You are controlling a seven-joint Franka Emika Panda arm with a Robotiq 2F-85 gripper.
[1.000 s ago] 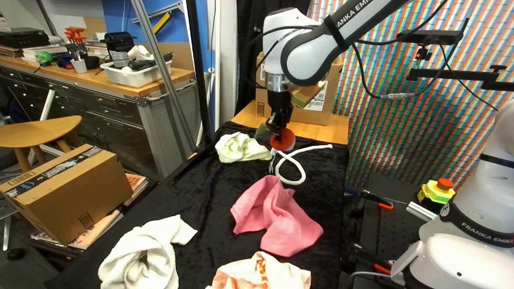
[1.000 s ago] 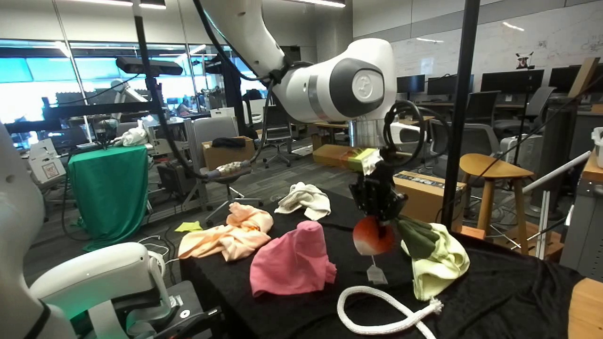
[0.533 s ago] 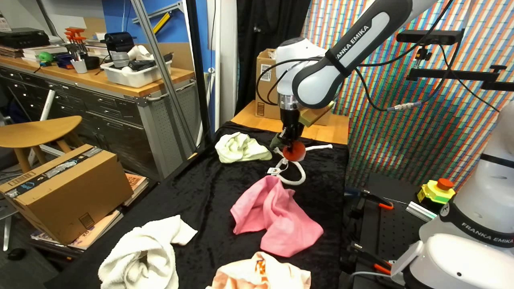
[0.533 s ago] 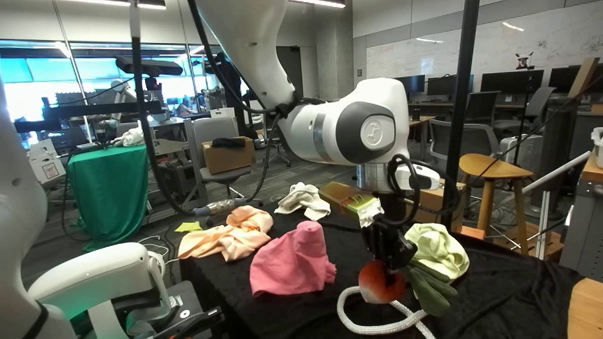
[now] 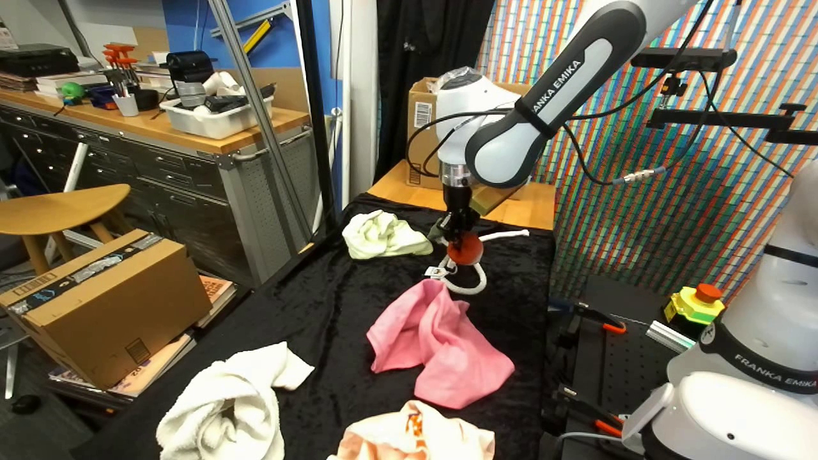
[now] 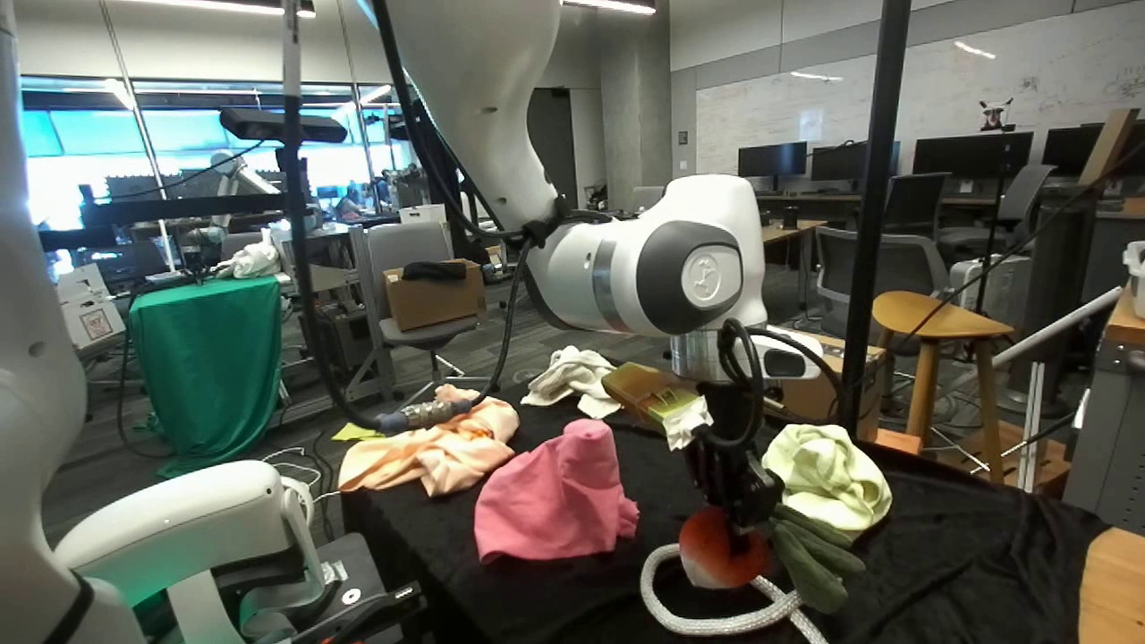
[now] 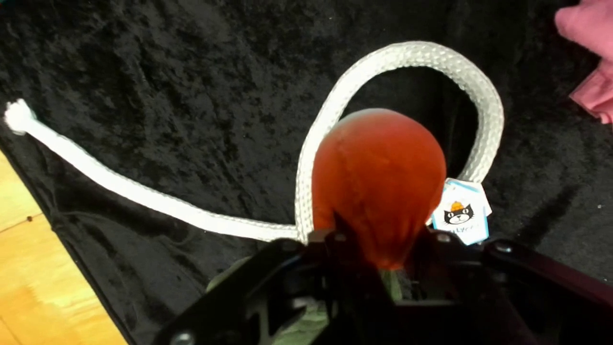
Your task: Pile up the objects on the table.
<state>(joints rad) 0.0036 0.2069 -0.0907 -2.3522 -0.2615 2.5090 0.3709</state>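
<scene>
My gripper [image 6: 741, 529] is starting to open around a red plush toy [image 6: 707, 546] with a white underside and dark green leaves [image 6: 814, 563]. The toy is low over a looped white rope [image 6: 662, 595]. In the wrist view the red body [image 7: 378, 177] sits between the fingers in front of the loop [image 7: 488, 105]. The toy's paper tag [image 7: 459, 211] hangs beside it. I cannot tell whether the toy touches the rope. Crumpled cloths lie apart: pink [image 5: 447, 351], pale green [image 5: 383, 236], white [image 5: 230, 402] and peach [image 5: 383, 437].
A black cloth [image 5: 319, 319] covers the table, with a bare wooden surface [image 5: 537, 207] beyond its far end. A black pole [image 6: 877, 224] stands beside the table. A yellow-green block [image 6: 653, 394] is fixed near my wrist.
My gripper has lowered with the red toy toward the rope's loop. In the last half second it has sunk only slightly. The cloths and rope have not moved.
</scene>
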